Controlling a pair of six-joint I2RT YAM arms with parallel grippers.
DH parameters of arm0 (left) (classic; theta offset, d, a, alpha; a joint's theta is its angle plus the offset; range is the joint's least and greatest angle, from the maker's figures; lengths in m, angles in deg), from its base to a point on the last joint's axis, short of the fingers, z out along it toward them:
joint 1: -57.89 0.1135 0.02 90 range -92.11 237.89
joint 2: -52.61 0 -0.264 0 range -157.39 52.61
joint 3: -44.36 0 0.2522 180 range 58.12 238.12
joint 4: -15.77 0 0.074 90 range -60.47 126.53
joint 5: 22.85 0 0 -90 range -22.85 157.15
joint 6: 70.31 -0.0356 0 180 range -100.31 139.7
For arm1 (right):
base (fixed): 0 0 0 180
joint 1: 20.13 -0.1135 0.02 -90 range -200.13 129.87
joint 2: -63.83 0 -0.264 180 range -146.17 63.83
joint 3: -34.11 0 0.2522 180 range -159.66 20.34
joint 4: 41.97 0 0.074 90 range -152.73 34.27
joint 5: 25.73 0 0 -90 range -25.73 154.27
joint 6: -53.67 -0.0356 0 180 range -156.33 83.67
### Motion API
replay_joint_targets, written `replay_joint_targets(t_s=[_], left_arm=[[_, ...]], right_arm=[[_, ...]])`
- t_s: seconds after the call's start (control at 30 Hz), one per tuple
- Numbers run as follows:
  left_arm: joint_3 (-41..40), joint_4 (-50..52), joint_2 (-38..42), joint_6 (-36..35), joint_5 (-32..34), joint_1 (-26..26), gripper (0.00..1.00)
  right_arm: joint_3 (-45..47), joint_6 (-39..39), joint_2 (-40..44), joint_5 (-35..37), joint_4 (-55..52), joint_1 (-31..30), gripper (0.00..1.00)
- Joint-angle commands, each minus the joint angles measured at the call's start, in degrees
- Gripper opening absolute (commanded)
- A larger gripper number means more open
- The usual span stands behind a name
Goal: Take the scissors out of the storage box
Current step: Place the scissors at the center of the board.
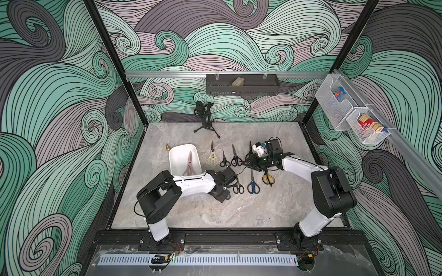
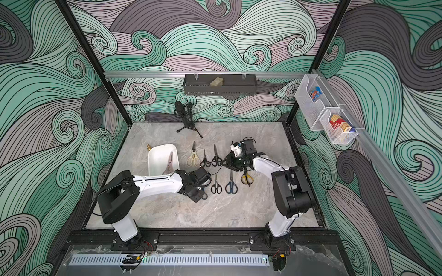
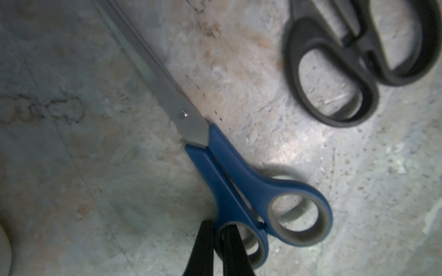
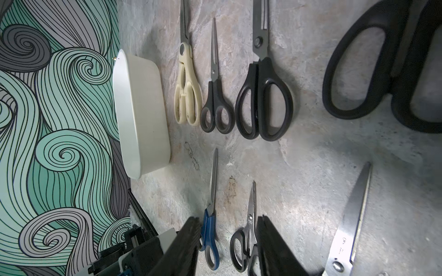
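Left wrist view: left gripper jaws pinched on loop of blue-handled steel scissors, likely laying them in table row; right gripper jaws part-open, empty; long pale-pink scissors not yet out of shallow white plastic tub.

Teal swirl walls; marbled grey tabletop; black wall tray.

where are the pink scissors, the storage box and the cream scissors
pink scissors (image 1: pixel 189 164): in a top view, near the pivot
storage box (image 1: pixel 179 157): in a top view, bare inner floor
cream scissors (image 1: pixel 212 155): in a top view, where the handles meet
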Motion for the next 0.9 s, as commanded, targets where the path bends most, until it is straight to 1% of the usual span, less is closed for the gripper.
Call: replay_joint_targets(t_s=[0.0,0.07,0.1,0.17,0.23,0.27,0.37,0.53,0.63,0.7,0.8,0.87], left_arm=[[2.1,2.2,-2.4,1.7,2.0,0.0,0.0],[2.7,1.9,-2.4,1.9,1.8,0.0,0.01],[2.8,2.0,-2.4,2.0,1.9,-0.1,0.04],[3.1,2.2,-2.0,2.4,2.2,-0.1,0.13],[3.1,2.4,-1.3,3.2,2.7,0.0,0.25],[3.1,2.5,-0.7,3.5,2.9,0.0,0.29],[3.4,2.6,0.7,4.2,3.0,0.0,0.36],[6.8,3.7,3.7,5.1,1.0,0.3,0.36],[8.9,4.1,6.5,5.1,0.0,1.9,0.36],[9.6,4.4,8.4,4.8,-0.7,4.0,0.37],[10.2,5.5,11.5,3.3,-1.1,8.5,0.37],[10.0,6.6,13.3,2.0,-1.1,12.9,0.37]], right_arm=[[0.5,1.5,1.0,-0.9,0.0,0.5,0.43],[0.7,1.6,1.1,-1.1,0.0,0.7,0.43],[0.7,1.7,1.1,-1.2,0.0,0.8,0.43],[0.8,1.9,1.1,-1.4,0.0,1.1,0.43],[0.8,2.0,1.1,-1.7,0.0,1.3,0.43],[0.7,2.0,1.1,-1.8,0.0,1.4,0.43],[0.4,2.1,0.7,-2.0,0.0,1.3,0.43],[0.1,2.0,0.8,-2.0,0.1,1.4,0.43],[0.1,2.0,0.8,-2.0,0.0,1.4,0.43],[0.1,2.0,0.8,-2.1,0.0,1.4,0.43],[-0.1,1.9,0.7,-2.1,0.0,1.4,0.43],[-0.2,1.9,0.6,-2.1,0.0,1.4,0.43]])
